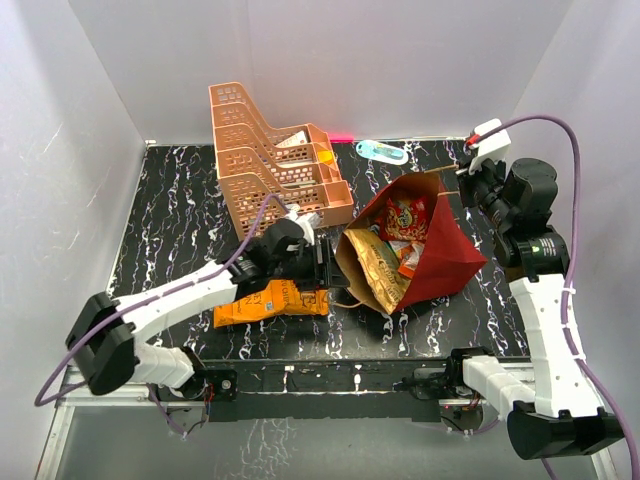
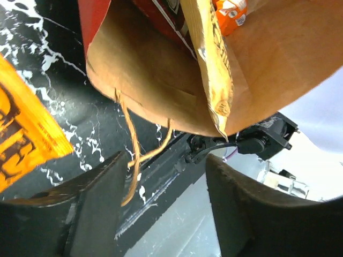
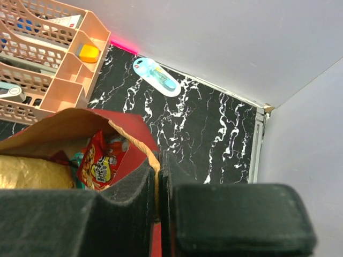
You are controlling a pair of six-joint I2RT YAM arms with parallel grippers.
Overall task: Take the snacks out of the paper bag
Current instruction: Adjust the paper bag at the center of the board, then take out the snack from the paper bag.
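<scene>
The red paper bag (image 1: 450, 255) lies tilted with its brown mouth facing left. My right gripper (image 1: 464, 176) is shut on its upper twine handle, which shows pinched between the pads in the right wrist view (image 3: 159, 160). A tan-gold chip bag (image 1: 375, 265) sticks out of the mouth. A red packet (image 1: 405, 215) and a small orange packet (image 1: 411, 260) lie inside. A big orange chip bag (image 1: 270, 300) lies on the table outside the bag. My left gripper (image 1: 325, 266) is open and empty just left of the mouth (image 2: 150, 75), above a twine handle (image 2: 131, 160).
A peach tiered rack (image 1: 270, 150) stands at the back left. A small blue-green blister pack lies by the back wall. White walls close in the black marbled table (image 1: 170, 210) on three sides.
</scene>
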